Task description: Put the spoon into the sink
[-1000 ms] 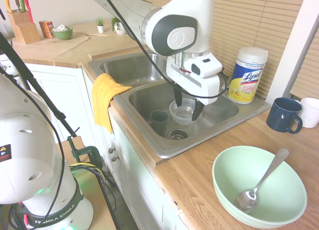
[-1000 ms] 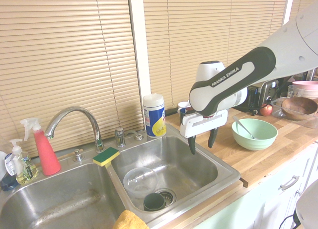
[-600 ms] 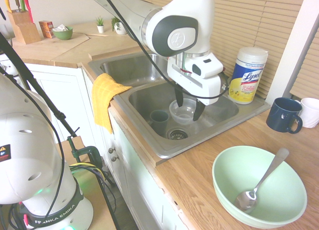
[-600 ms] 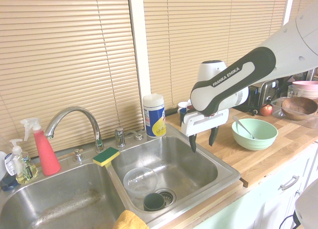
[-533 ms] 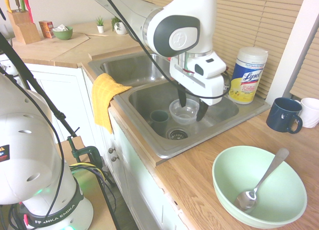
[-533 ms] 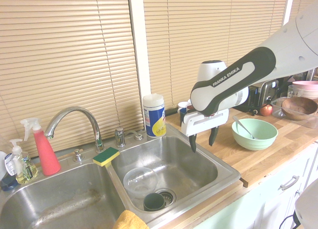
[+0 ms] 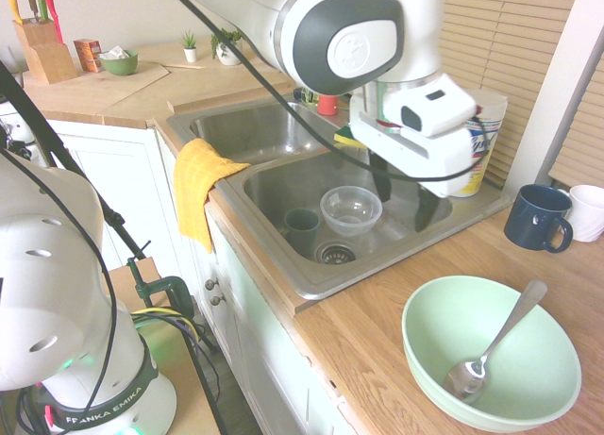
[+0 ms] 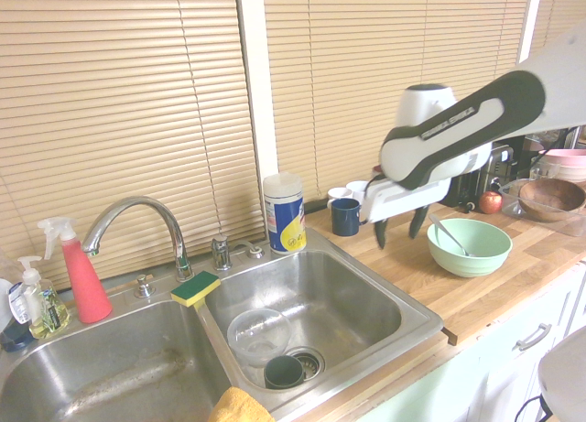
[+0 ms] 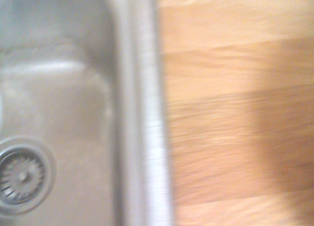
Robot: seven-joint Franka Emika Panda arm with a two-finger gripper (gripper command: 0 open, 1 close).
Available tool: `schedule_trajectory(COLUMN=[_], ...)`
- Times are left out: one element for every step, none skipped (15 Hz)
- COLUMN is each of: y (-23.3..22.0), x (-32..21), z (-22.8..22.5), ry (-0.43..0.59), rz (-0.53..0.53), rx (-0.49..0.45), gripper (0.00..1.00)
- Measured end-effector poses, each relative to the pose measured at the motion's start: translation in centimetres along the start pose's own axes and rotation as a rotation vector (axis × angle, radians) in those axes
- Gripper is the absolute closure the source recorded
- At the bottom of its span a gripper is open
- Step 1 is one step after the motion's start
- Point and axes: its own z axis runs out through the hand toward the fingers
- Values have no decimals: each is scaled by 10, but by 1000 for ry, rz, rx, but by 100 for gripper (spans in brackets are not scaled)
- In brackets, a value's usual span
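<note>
The silver spoon [image 7: 500, 336] leans in the pale green bowl [image 7: 411, 324] on the wooden counter, handle resting on the rim; it also shows as spoon [image 8: 448, 232] in the bowl [image 8: 470, 254]. The steel double sink [image 7: 274, 185] lies left of the bowl. My gripper [image 7: 404, 201] hangs open and empty above the sink's counter-side edge, between basin and bowl, still short of the bowl; in the second exterior view the gripper [image 8: 398, 237] is left of the bowl. The wrist view shows the sink rim [image 9: 142, 113], the drain and bare wood.
A clear plastic tub [image 7: 351, 209] and a dark cup [image 7: 302, 225] sit in the right basin. A yellow cloth [image 7: 200, 185] hangs over the front rim. A wipes canister [image 7: 481, 124], navy mug [image 7: 538, 218] and white mug [image 7: 590, 211] stand behind.
The gripper has risen out from over the right basin and swung toward the counter and the green bowl. It stayed open. The spoon has not moved.
</note>
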Motion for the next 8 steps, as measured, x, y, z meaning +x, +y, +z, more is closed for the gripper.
schedule_trajectory(y=[10, 18, 26, 33, 40, 47, 54, 60], x=[8, 14, 20, 26, 30, 35, 39, 44], z=[-2, -3, -3, -3, -3, -3, -3, -2], ry=[4, 6, 7, 8, 9, 9, 10, 11], rz=[6, 14, 21, 28, 35, 39, 42, 43], rx=[3, 4, 4, 4, 6, 8, 10, 12], gripper=[0, 0, 0, 0, 0, 0, 0, 0])
